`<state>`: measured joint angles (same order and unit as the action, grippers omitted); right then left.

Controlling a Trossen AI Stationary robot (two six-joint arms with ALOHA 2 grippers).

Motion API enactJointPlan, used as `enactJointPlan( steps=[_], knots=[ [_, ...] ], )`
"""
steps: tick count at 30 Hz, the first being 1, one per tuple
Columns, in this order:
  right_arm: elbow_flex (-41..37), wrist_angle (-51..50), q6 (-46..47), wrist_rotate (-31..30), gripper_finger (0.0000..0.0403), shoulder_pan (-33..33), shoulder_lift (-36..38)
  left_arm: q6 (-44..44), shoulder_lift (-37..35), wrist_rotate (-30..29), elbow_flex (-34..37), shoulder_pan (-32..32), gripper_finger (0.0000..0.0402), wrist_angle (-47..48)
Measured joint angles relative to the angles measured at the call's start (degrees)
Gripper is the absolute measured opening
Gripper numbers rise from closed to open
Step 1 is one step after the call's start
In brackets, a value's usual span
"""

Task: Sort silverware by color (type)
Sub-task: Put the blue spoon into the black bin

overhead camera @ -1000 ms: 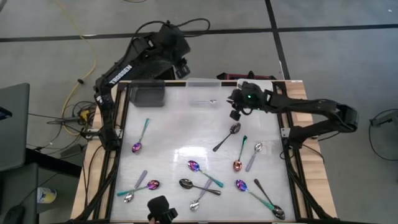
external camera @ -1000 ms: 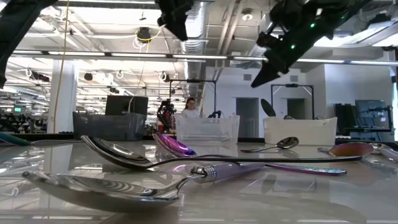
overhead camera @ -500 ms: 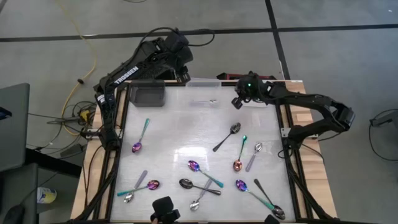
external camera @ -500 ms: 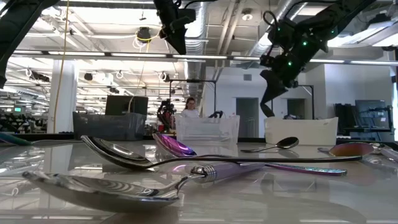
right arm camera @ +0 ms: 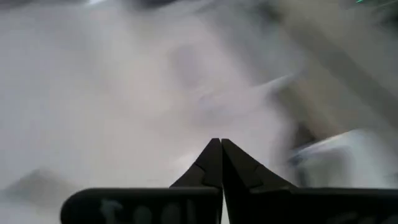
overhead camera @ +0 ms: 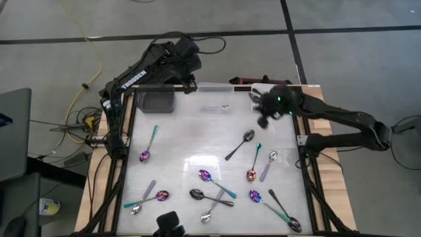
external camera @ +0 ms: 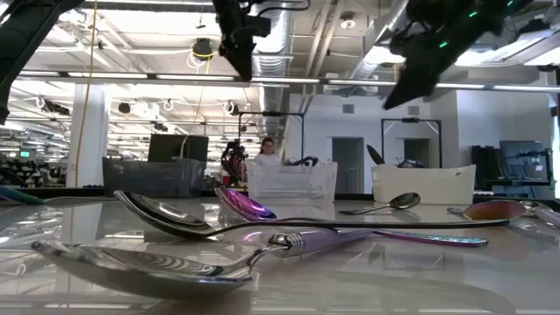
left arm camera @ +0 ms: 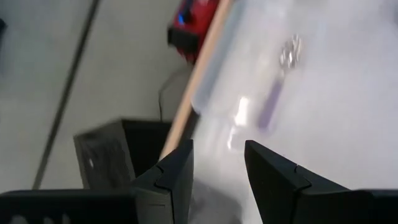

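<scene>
Several spoons lie flat on the white table: a dark one [overhead camera: 239, 145], an iridescent one with a teal handle [overhead camera: 254, 162], a silver one [overhead camera: 268, 165], and more toward the near edge [overhead camera: 210, 186]. One silver spoon [overhead camera: 217, 108] shows within the clear bin [overhead camera: 216, 89]. My right gripper [overhead camera: 264, 118] hangs above the table's far right part, shut and empty [right arm camera: 219, 148], beyond the dark spoon. My left gripper [overhead camera: 189, 76] hovers open [left arm camera: 217, 163] over the far edge, between the dark grey bin [left arm camera: 102, 155] and the clear bin [left arm camera: 261, 74].
Three bins stand along the far edge: dark grey [external camera: 153, 177], clear [external camera: 291, 181] and white [external camera: 422, 184], with a dark spoon bowl [external camera: 374, 151] sticking up at the white one. A person [external camera: 267, 150] stands far behind the table. Wooden rails frame the table [overhead camera: 314, 168].
My right gripper went toward the far edge and tipped to point straight down by the white bin, then rose and swung out toward the table's right, slanting again. My left gripper sank a little. The spoons lie as before.
</scene>
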<state>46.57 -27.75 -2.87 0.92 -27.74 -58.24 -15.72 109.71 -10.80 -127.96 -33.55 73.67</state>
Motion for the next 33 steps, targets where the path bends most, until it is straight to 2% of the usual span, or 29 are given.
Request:
enactJointPlan(
  steps=[2, 5, 9, 12, 15, 18, 21, 25, 29, 33],
  knots=[
    [0.0, -6.9, 2.9, 7.3, 0.0027, 3.4, 2.0, 1.6, 0.0, 0.0, 0.0, 0.1, 0.013, 3.7],
    [0.0, -13.7, 8.6, 12.3, 0.0026, 11.1, 3.7, 2.5, 0.0, 0.6, 0.0, 0.9, 0.013, 7.3],
    [0.0, -19.7, 17.3, 12.7, 0.0022, 22.1, 3.1, -0.2, 0.0, 9.4, 0.0, 2.5, 0.013, 6.2],
    [0.0, -24.3, 26.7, 12.0, 0.0025, 27.7, 1.1, -1.4, 0.0, 15.1, 0.0, 4.1, 0.013, 6.2],
    [0.0, -28.1, 34.0, 11.1, 0.0033, 31.5, -1.4, -1.1, 0.0, 15.6, 0.0, 6.1, 0.013, 6.3],
    [0.0, -29.0, 35.6, 11.0, 0.0038, 34.2, -3.7, -0.1, 0.0, 15.4, 0.0, 8.6, 0.013, 8.8],
    [0.0, -27.5, 33.9, 10.9, 0.0038, 35.9, -6.0, 0.3, -0.3, 14.2, 2.0, 11.7, 0.013, 12.0],
    [0.0, -23.1, 26.1, 11.9, 0.0039, 37.9, -8.9, -1.1, -5.5, 14.0, 13.5, 13.8, 0.013, 9.9],
    [0.0, -17.3, 14.2, 12.3, 0.004, 40.1, -11.4, 0.0, -13.0, 13.8, 29.5, 13.8, 0.013, 1.3],
    [0.0, -13.3, -0.1, 6.6, 0.004, 41.7, -14.1, 2.7, -20.2, 14.0, 43.0, 13.8, 0.013, -12.5]
  ],
)
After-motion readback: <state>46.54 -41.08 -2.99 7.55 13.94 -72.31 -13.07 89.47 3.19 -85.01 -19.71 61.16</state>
